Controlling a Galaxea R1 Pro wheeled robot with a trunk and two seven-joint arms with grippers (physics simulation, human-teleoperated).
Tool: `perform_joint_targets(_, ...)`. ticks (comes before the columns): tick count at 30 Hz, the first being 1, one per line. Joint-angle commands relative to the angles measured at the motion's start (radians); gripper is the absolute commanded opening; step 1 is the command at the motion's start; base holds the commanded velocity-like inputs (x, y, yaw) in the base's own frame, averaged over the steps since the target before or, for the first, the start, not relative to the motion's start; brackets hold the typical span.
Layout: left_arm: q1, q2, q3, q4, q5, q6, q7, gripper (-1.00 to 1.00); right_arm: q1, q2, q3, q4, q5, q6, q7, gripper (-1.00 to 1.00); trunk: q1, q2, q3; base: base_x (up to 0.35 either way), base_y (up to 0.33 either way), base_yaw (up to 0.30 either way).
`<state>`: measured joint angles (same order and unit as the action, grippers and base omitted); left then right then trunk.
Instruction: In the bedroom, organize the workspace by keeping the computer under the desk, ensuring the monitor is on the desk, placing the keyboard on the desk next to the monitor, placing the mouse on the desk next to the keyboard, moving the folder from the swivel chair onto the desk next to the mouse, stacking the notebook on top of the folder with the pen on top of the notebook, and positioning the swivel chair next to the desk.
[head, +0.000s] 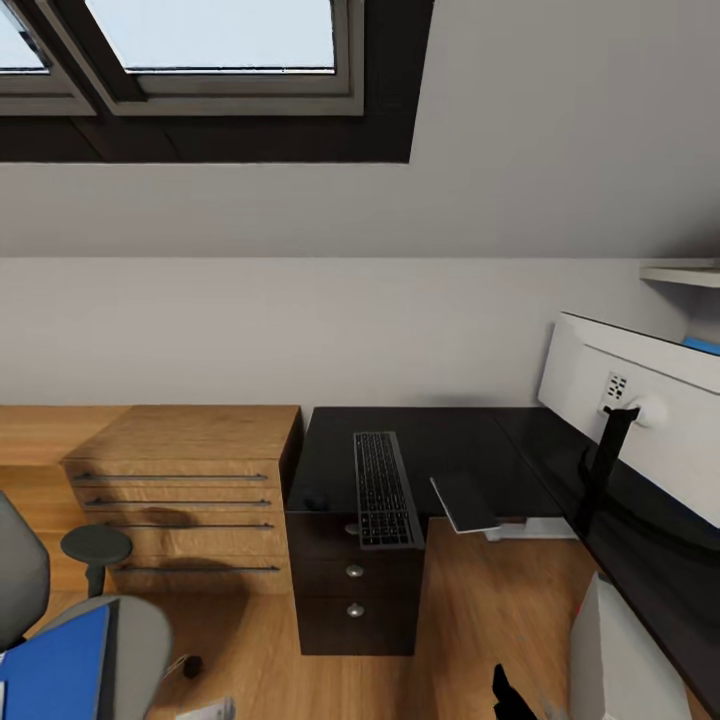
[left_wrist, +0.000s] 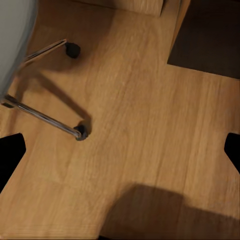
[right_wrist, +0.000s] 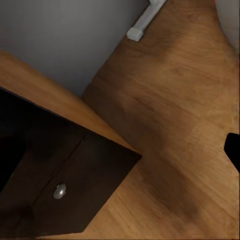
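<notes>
Keyboard (head: 383, 489) on desk (head: 450, 450), untouched.

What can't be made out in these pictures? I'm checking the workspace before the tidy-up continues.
- Folder: head view, cut off by the frame's bottom-left corner on the swivel chair.
- Monitor: head view, only its pale back shows; right edge cuts it.
- Computer: head view, cut by the bottom edge.
- Left hand: left wrist view, fingertips clipped at the edges, apart.
- Right hand: right wrist view, one dark fingertip at the edge; open or shut unclear.
</notes>
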<state>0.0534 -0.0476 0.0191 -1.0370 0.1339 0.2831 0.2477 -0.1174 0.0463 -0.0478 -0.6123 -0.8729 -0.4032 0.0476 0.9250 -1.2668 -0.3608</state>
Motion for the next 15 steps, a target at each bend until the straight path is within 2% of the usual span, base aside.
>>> perform_joint_targets(1,0.0,0.0,0.0,0.021,0.01,-0.022,0.004,1.0,-0.001,-0.001,-0.002,0.027,-0.002,-0.039,0.005,1.0,-0.004,0.007,0.002,0.0,0.0,0.0)
perform_joint_targets(4,0.0,0.001,0.0,0.087,0.01,-0.099,0.003,1.0,-0.001,-0.002,-0.002,0.099,0.01,-0.13,0.006,1.0,-0.015,0.028,0.012,0.0,0.0,0.0)
perform_joint_targets(8,0.0,0.004,-0.001,0.179,0.008,-0.213,0.003,1.0,-0.001,0.0,0.004,0.19,0.02,-0.215,0.011,1.0,-0.031,0.056,0.024,0.0,0.0,0.0)
perform_joint_targets(12,0.0,0.005,-0.001,0.206,0.006,-0.248,0.002,1.0,-0.001,0.004,0.008,0.217,0.026,-0.239,0.015,1.0,-0.046,0.084,0.037,0.0,0.0,0.0)
perform_joint_targets(15,-0.001,-0.012,0.002,0.188,0.007,-0.258,0.006,1.0,-0.005,0.018,0.002,0.223,0.031,-0.244,0.015,1.0,-0.057,0.104,0.046,0.0,0.0,0.0)
